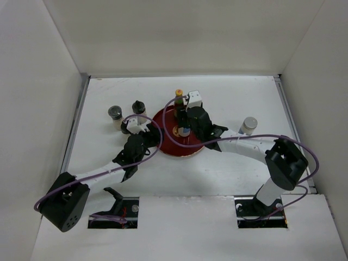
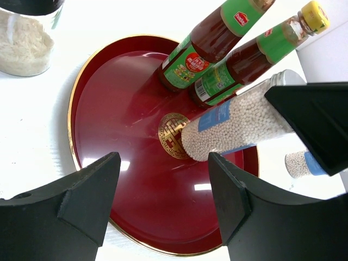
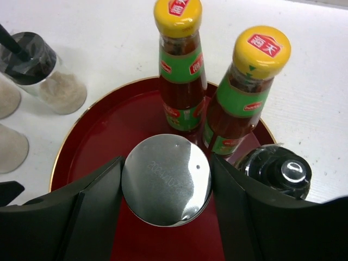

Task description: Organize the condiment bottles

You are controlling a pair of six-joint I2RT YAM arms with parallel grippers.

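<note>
r claw (image 3: pixel 166 163) grips shaker (image 3: pixel 166 185), r wrist cam shows only its cap.

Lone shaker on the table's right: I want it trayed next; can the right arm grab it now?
Probably not yet: the jaws of the right arm are closed on another shaker over the red tray. The lone shaker stands clear beside that arm, likely reachable after release.

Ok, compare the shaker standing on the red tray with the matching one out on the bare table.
The gripped shaker stands on the red tray, at its gold emblem; the loose shaker stands on the white table, right of the tray. The gripped shaker sits clamped between the right gripper's fingers; nothing touches the loose shaker. Both hold white pellets and carry a blue band.
</note>
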